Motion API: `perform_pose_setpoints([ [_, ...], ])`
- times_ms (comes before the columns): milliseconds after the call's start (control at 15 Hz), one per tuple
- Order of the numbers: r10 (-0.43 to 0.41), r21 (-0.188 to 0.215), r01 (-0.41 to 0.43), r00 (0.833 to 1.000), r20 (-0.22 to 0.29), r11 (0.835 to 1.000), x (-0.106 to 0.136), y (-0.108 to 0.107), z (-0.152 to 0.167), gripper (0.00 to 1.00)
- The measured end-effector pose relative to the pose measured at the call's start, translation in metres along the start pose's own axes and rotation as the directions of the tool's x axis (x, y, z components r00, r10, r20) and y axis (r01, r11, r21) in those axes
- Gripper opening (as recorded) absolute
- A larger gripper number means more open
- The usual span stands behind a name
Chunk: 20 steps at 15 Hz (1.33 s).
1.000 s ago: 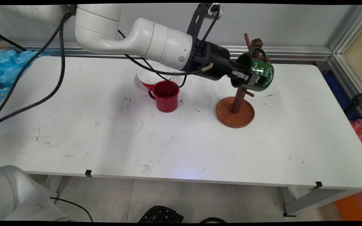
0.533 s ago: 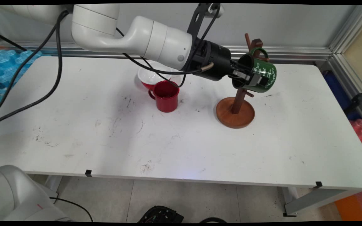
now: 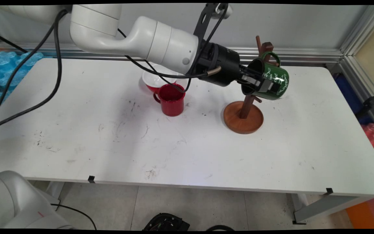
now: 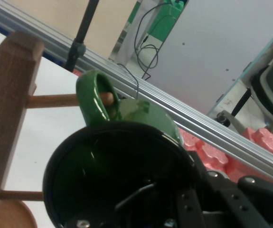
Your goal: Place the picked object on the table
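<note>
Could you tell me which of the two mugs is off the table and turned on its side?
The green mug, gripped at its rim by the pincer beside the wooden mug tree. The red mug stands upright on the table.

A glossy green mug, seemingly glazed ceramic with a shiny black inside, was clamped in a matt black gripper. Beside it stood a mug tree of smooth brown wood, its pegs paler. A red mug had a glossy, enamel-like finish, and the bowl behind it was glossy white inside. The white table was matt, scuffed with dark marks.
</note>
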Motion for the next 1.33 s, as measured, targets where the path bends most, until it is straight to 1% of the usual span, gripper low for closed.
perform_pose_setpoints([
  [933, -0.022, -0.046, 0.022, 1.000, 0.012, 0.999, 0.003, 0.021, -0.004, 0.00],
  [1067, -0.014, -0.062, 0.015, 1.000, 0.018, 0.998, 0.004, 0.025, -0.007, 0.00],
  [1133, -0.005, -0.083, 0.007, 1.000, 0.019, 0.997, 0.004, 0.030, -0.008, 0.00],
  [1200, 0.005, -0.096, -0.003, 1.000, 0.020, 0.995, 0.004, 0.035, -0.009, 0.00],
  [1267, 0.012, -0.098, -0.010, 1.000, 0.021, 0.995, 0.003, 0.037, -0.010, 0.00],
  [1333, 0.031, -0.086, -0.029, 0.999, 0.026, 0.996, 0.001, 0.037, -0.011, 0.00],
])
